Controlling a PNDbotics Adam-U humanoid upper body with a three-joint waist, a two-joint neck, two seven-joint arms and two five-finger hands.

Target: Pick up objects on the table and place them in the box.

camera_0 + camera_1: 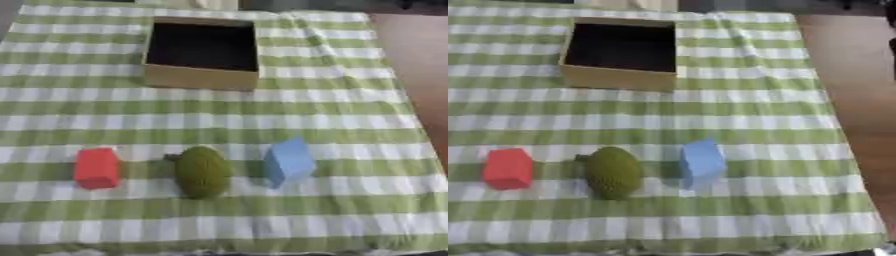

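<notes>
Three objects lie in a row near the front of the green-and-white checked cloth. A red block (pixel 96 168) is on the left. A green bumpy oval fruit (pixel 201 172) with a short stem lies in the middle. A light blue block (pixel 288 161) stands tilted on the right. The open cardboard box (pixel 200 76) sits farther back, left of centre, its inside dark and showing nothing. Neither of my hands shows in either view.
The checked cloth (pixel 350 120) covers most of the table. Bare brown tabletop (pixel 850 75) runs along the right side. The cloth's front edge lies near the bottom of the view.
</notes>
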